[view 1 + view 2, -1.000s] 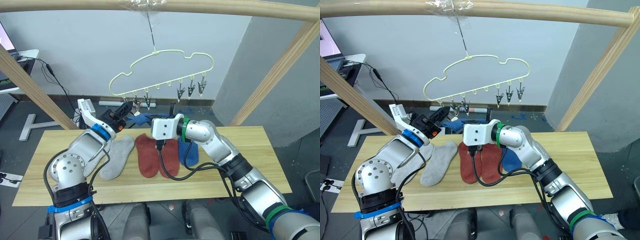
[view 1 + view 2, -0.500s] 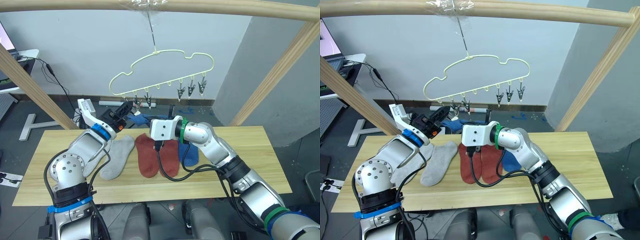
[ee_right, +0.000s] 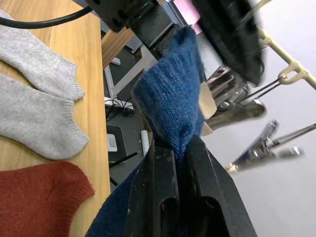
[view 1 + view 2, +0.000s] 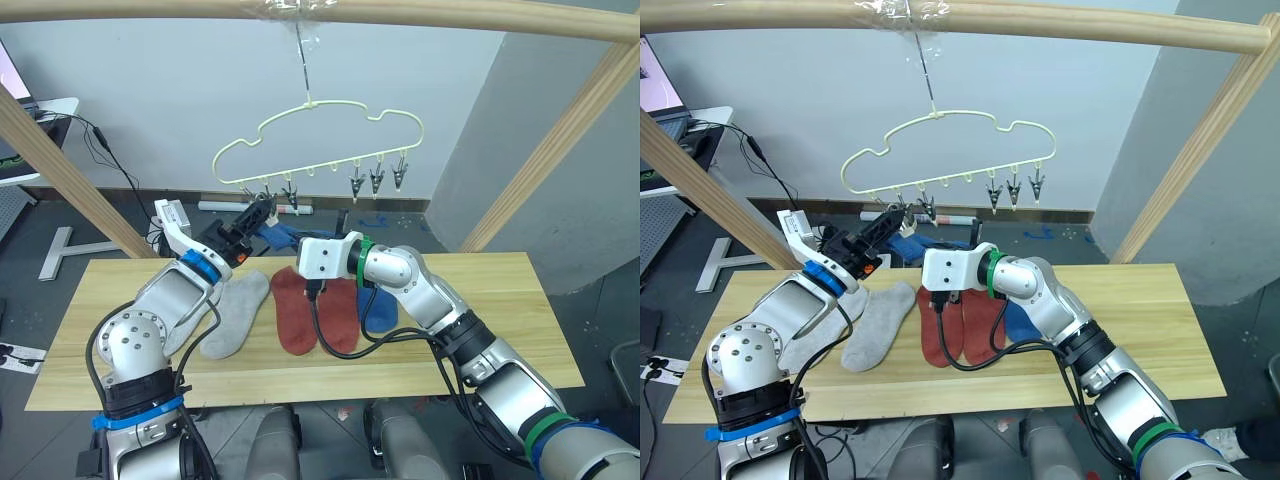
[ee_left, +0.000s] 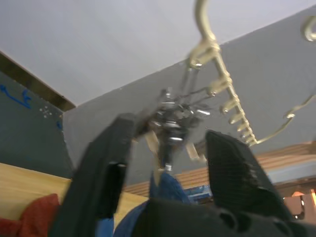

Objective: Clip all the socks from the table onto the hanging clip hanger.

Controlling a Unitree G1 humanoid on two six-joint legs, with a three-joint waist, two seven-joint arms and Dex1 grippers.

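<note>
**You had the blue sock at the hanger's left clips**

Table (image 4: pixel 480 340) kept five socks; clip hanger (image 4: pixel 320 150) hung above. Your right gripper (image 3: pixel 170 163) pinched blue sock (image 3: pixel 170 98); left gripper (image 5: pixel 163 163), spread, straddled a clip (image 5: pixel 170 116). A swinging hanger could have spoiled the bite.

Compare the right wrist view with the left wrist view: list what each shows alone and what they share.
Right wrist view alone: the right gripper shut on the blue sock, with two grey socks lying flat on the table.

Left wrist view alone: the row of hooks running away along the hanger's bottom bar.

Both: the left gripper's open fingers, the blue sock's tip raised just under the clips, a red sock, and a strip of table.
</note>
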